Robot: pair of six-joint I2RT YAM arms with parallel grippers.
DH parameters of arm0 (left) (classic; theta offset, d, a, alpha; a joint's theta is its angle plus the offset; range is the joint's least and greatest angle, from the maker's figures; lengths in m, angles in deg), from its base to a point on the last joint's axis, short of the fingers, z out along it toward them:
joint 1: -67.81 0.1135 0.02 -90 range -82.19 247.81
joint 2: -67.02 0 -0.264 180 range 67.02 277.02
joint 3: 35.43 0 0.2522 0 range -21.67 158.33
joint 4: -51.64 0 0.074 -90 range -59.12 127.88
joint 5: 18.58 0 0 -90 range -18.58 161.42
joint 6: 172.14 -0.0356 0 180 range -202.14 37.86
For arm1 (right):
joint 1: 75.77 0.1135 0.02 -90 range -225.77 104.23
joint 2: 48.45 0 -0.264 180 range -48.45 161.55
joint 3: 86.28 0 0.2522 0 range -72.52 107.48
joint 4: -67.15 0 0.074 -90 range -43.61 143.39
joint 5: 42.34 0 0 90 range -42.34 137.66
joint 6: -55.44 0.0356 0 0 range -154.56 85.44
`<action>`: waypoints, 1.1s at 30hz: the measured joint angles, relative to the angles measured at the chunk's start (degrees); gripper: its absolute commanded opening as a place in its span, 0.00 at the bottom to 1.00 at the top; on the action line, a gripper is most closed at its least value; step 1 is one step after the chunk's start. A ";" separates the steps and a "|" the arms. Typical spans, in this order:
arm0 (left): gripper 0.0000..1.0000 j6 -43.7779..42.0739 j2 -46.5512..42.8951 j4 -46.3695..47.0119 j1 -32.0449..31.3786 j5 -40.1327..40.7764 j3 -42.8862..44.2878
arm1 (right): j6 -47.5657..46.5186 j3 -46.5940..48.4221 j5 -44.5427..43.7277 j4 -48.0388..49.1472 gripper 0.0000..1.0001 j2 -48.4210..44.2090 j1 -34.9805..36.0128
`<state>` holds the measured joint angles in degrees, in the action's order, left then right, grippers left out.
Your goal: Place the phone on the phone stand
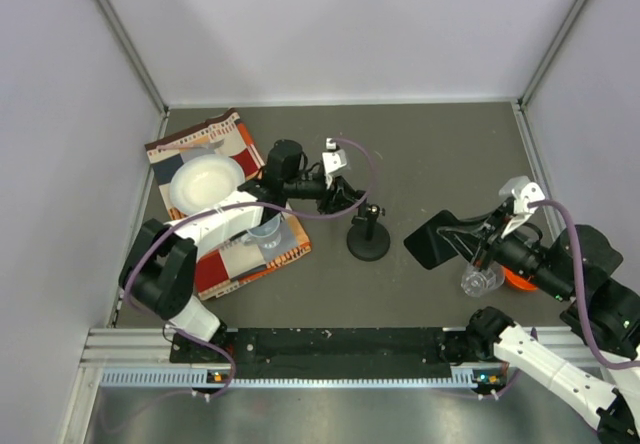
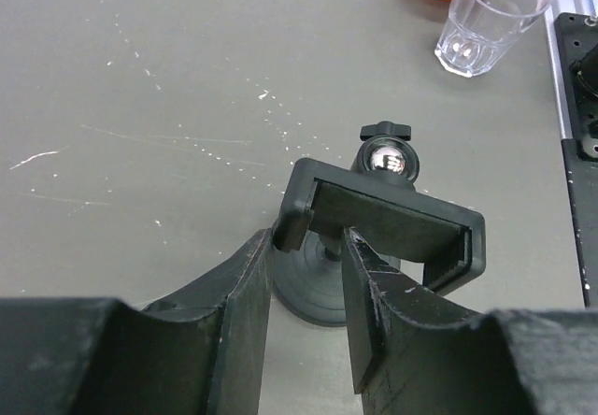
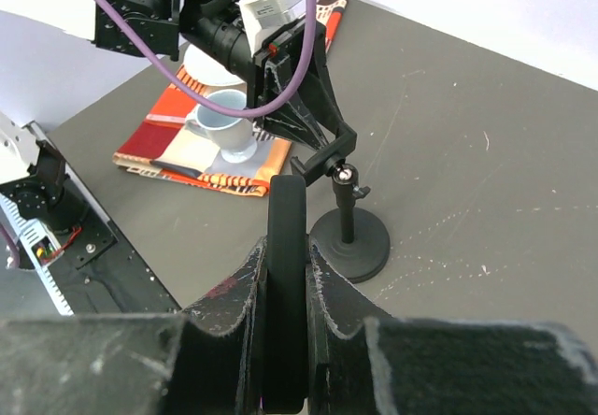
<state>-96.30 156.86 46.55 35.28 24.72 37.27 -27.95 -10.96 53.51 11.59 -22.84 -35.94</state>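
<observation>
black-and-white arms (image 1: 168,276), purple cables (image 1: 581,264)

No text, brand, number or sign can be read in any view. The phone (image 1: 437,240), at the right of the top view, and the phone stand (image 1: 368,245), at its centre, show plain black surfaces. The white block (image 3: 277,8) on the left arm's wrist, in the upper left of the right wrist view, shows nothing legible.
</observation>
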 measured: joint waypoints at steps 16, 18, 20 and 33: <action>0.40 -1.33 4.20 1.33 -0.13 -3.41 2.19 | 0.02 -0.94 2.82 0.22 0.00 0.50 0.00; 0.40 -1.95 4.17 0.66 -0.13 -3.10 2.25 | 0.04 -1.27 3.04 0.31 0.00 0.52 0.00; 0.48 -1.51 4.17 -1.11 -0.15 -2.27 2.73 | 0.04 -1.68 3.17 0.31 0.00 0.61 0.00; 0.63 16.72 -10.84 -0.79 -7.58 11.89 -8.76 | 0.00 -2.82 3.54 0.57 0.00 1.11 0.00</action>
<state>-79.57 146.02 45.76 27.69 36.61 28.50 -27.95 -13.78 57.05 12.16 -21.73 -35.94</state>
